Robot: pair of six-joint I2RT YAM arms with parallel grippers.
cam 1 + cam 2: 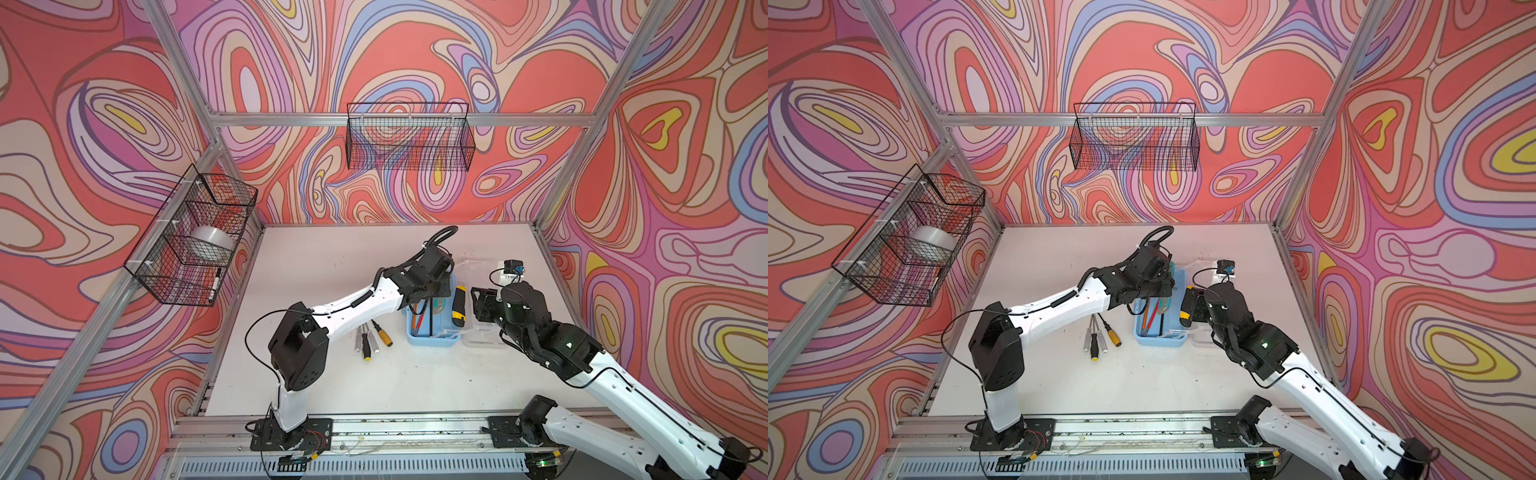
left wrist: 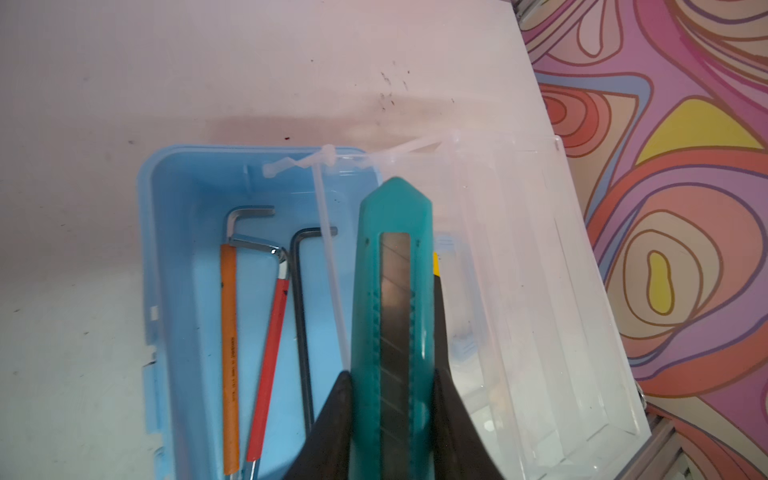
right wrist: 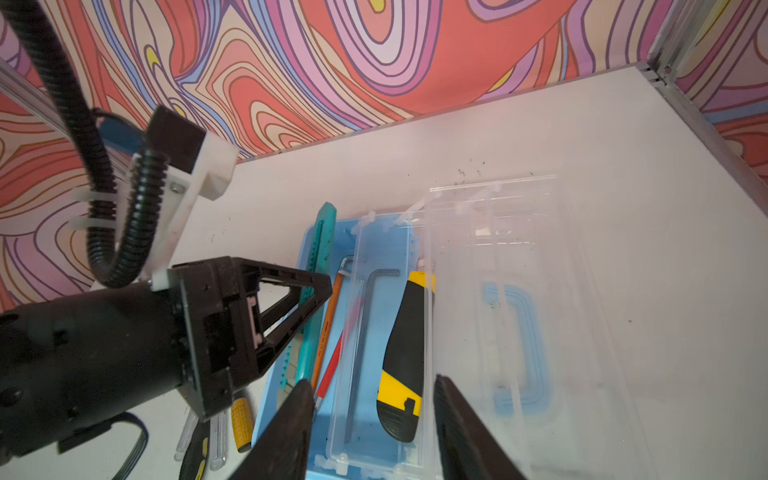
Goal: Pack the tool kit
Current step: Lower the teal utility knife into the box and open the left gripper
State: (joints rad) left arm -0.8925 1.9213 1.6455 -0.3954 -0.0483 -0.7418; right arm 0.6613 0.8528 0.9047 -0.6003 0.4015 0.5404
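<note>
The left fingers (image 2: 332, 415) are clenching the teal utility knife (image 2: 395, 291) lengthwise above the tool kit (image 2: 143, 249). The kit is sitting open on the bench (image 1: 332, 257) with its clear lid (image 2: 540, 291) folded flat aside, likely so the knife can drop in beside the hex keys (image 2: 301, 311). The right fingers (image 3: 291, 424) are hovering part open above the clear tray (image 3: 374, 241) carrying the yellow-and-black knife (image 3: 405, 353), not touching it. Print is running along the orange hex key (image 2: 230, 353), too small to read.

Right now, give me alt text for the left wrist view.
The left hand grips a teal utility knife over the light-blue case, which holds three hex keys: orange-sleeved, red-sleeved and black. The clear lid lies open beside it.
</note>
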